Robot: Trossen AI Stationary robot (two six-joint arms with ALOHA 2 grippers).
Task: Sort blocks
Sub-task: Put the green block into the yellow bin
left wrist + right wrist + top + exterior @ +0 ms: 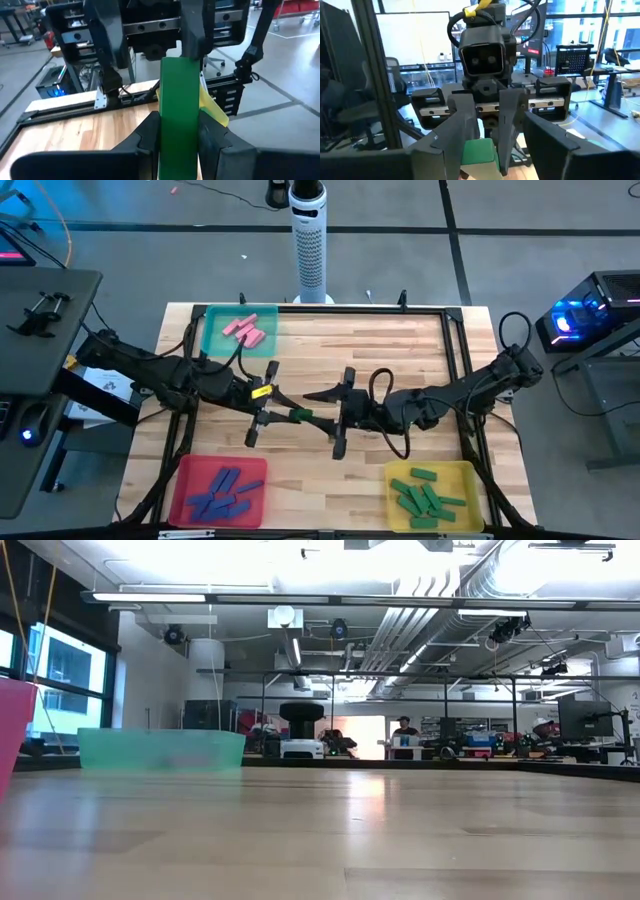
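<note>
High view has both grippers meeting mid-table: left gripper (283, 414) clamped on a green block (300, 415), right gripper (322, 416) spread around its 3 o'clock end. I'd close the right firmly before the left lets go, then carry it to the yellow tray (468, 473) at 5 o'clock. Low view misses the handoff entirely.

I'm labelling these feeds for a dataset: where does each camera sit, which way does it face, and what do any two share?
High view: above the table, straight down; both arms, the teal tray, red tray and yellow tray.
Low view: at tabletop height, level across to the room; no arm shows.
Left wrist view: on the left arm, facing the right gripper; own jaws shut on the green block.
Right wrist view: on the right arm, facing the left gripper.
Shared: both wrist views and the high view show that block.
</note>
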